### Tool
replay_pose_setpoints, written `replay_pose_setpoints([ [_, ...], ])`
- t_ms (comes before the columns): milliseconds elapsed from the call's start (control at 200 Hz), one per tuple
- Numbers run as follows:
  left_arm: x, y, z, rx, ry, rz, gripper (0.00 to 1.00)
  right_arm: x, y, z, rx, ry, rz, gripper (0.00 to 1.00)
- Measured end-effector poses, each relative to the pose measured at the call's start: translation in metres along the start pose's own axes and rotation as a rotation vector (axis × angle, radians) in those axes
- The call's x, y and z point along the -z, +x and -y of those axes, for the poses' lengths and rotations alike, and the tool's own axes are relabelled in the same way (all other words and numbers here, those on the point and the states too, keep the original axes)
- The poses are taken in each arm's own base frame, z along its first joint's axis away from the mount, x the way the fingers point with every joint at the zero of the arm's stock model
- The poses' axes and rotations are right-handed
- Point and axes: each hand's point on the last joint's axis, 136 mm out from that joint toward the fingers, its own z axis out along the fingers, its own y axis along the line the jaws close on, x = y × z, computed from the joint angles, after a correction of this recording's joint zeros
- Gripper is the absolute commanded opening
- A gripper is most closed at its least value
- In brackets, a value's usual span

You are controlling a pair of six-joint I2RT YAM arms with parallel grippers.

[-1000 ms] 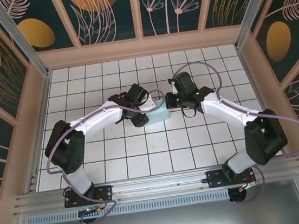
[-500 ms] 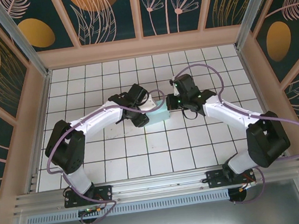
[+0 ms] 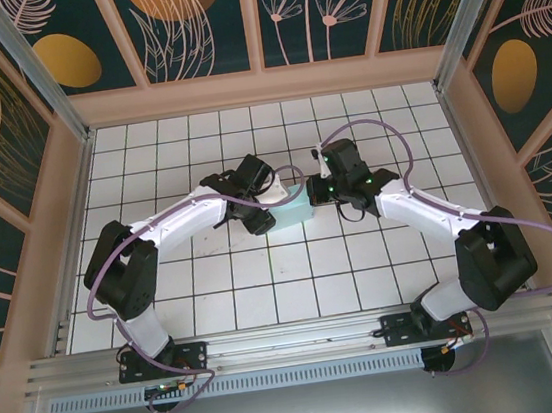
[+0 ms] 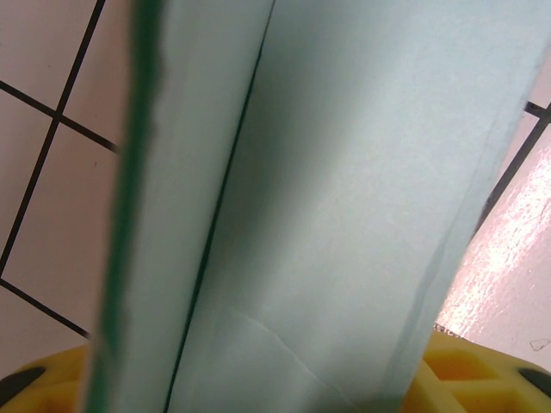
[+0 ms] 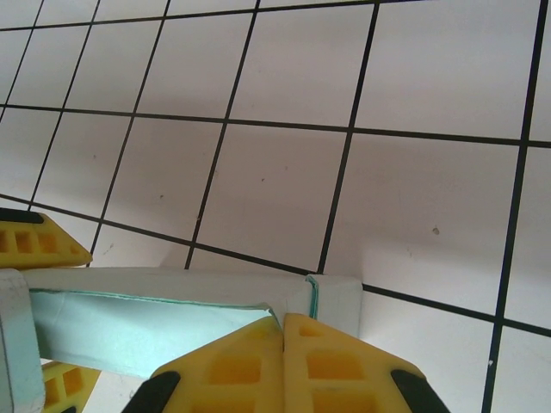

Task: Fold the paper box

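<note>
Roughly central on the tiled table (image 3: 218, 304), nearer its far edge, the paper box (image 3: 297, 212) lay btwn both arms. Fingers (image 4: 486, 379) of the left gripper (image 3: 278, 206) sat either side of it; pinching or loose, couldn't tell. Meanwhile the right gripper (image 5: 284, 340) was pressed together, tips at the box's edge

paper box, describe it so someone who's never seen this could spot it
On the white tiled table, go to the middle, where the two arms' tips meet. The paper box is the pale aqua block between the left gripper and the right gripper, the one aqua thing among white tiles and black-and-white arms.
</note>
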Motion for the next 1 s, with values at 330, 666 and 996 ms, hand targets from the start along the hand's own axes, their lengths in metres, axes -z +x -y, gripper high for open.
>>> replay_pose_setpoints([
  [330, -0.004, 0.003, 0.001, 0.000, 0.005, -0.013, 0.57, -0.001, 0.001, 0.000, 0.056, 0.003, 0.036, 0.00],
  [666, -0.006, 0.004, 0.001, 0.015, 0.006, -0.020, 0.87, -0.001, 0.001, -0.001, 0.086, 0.028, 0.044, 0.00],
  [996, 0.032, -0.009, -0.004, 0.054, -0.037, 0.109, 0.99, 0.001, 0.002, -0.002, 0.100, 0.063, 0.038, 0.00],
])
